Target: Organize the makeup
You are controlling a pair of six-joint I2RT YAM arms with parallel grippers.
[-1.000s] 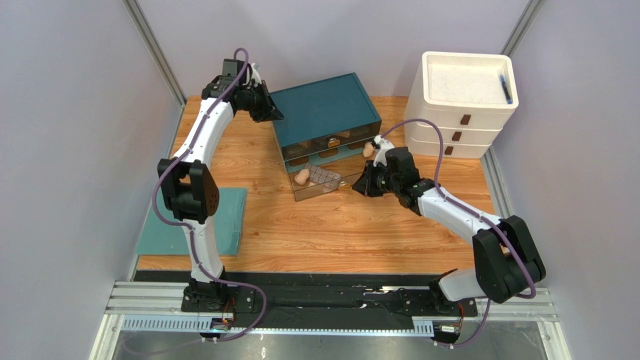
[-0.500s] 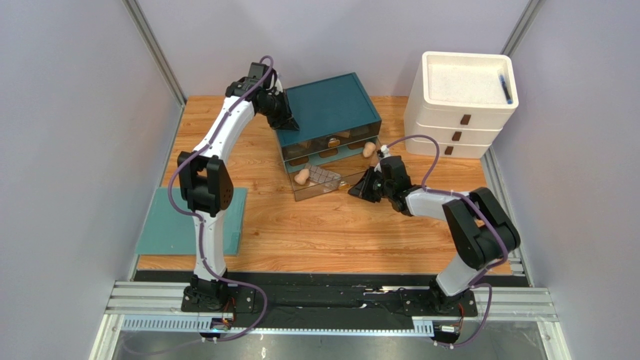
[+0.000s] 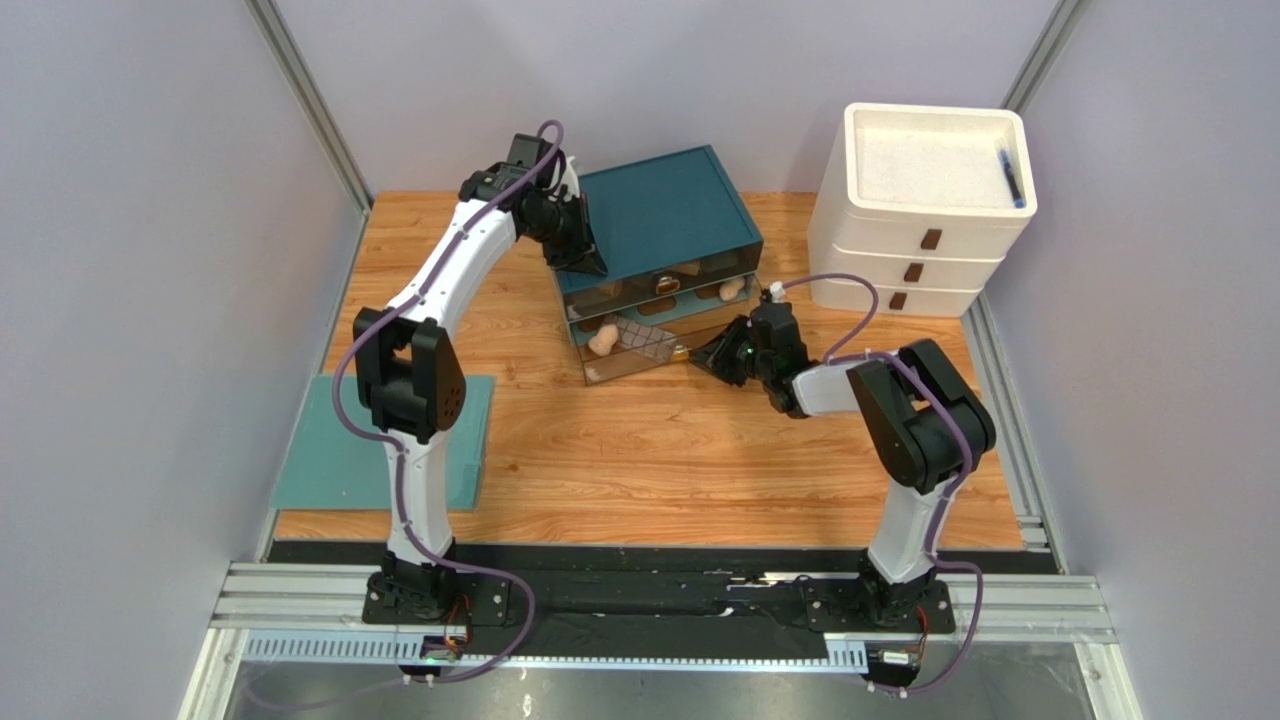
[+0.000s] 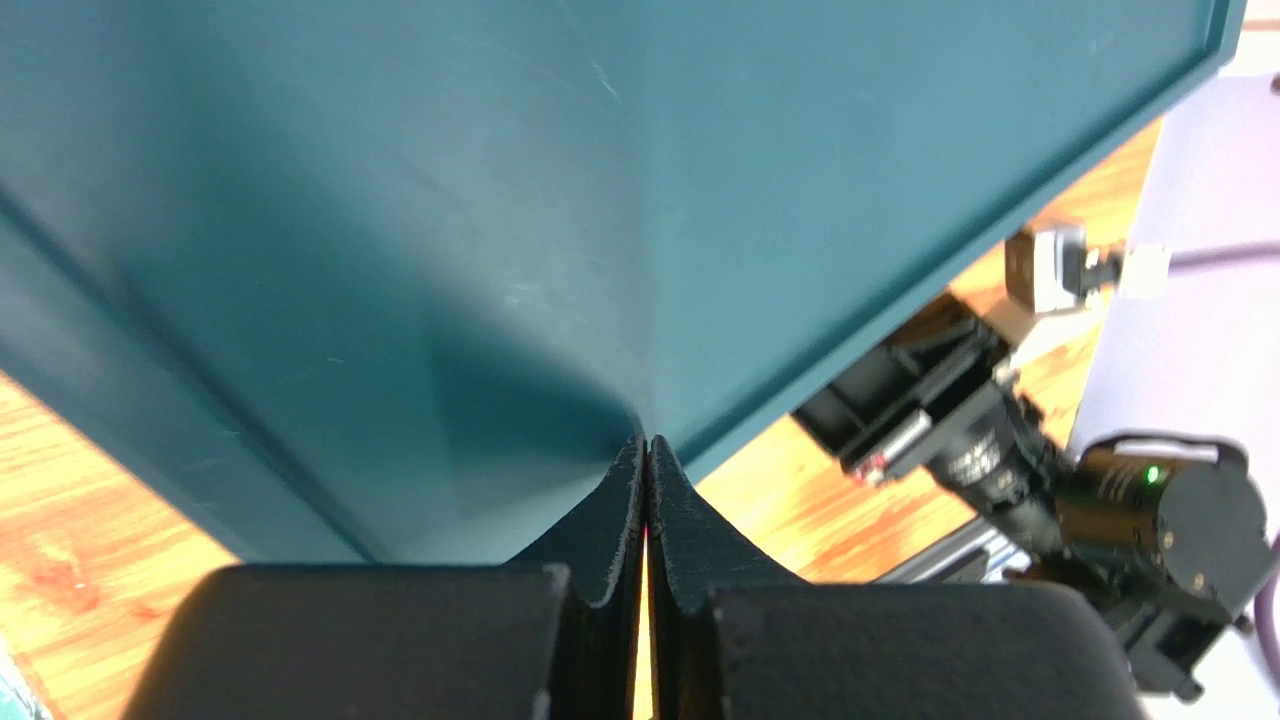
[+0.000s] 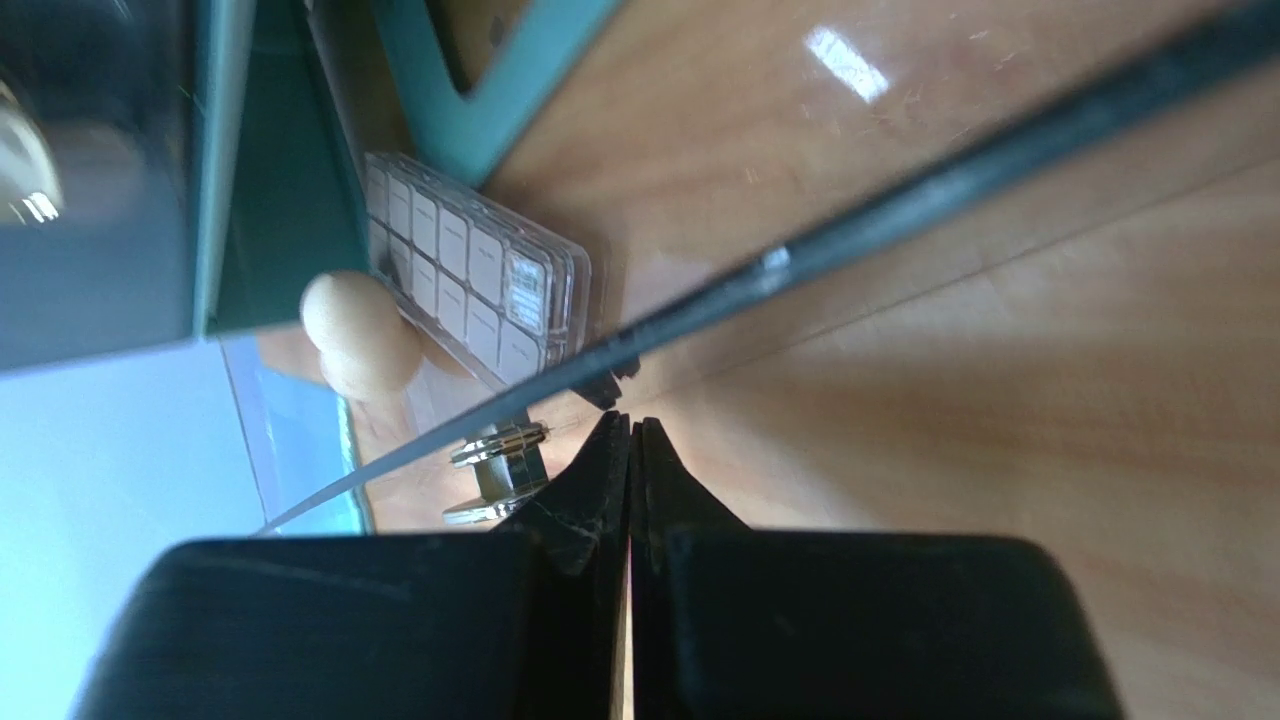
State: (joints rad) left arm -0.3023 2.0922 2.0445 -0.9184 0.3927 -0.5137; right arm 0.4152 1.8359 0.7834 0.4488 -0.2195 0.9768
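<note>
**Top external: closing the clear drawer squarely**

On the tabletop a teal box stands at 12 o'clock. Its lowest clear drawer is pulled out toward 6 o'clock. In the drawer lie the palette and, at its 9 o'clock side, a sponge. More makeup shows on the levels above.

The right gripper, pressed together and holding nothing, touches the drawer front near its middle, beside the knob. The left gripper, also pressed together and empty, sits at the box's top near its 8 o'clock corner.

The step in hand looks like pushing the drawer shut. The push should run straight toward 12 o'clock, along the drawer's travel. A push at one corner may skew the drawer and jam it, so contact near the middle of the front is safer. The left gripper can brace the box so it does not slide back. A slow push is best, since the light sponge may roll and the palette could catch on the lip.
</note>
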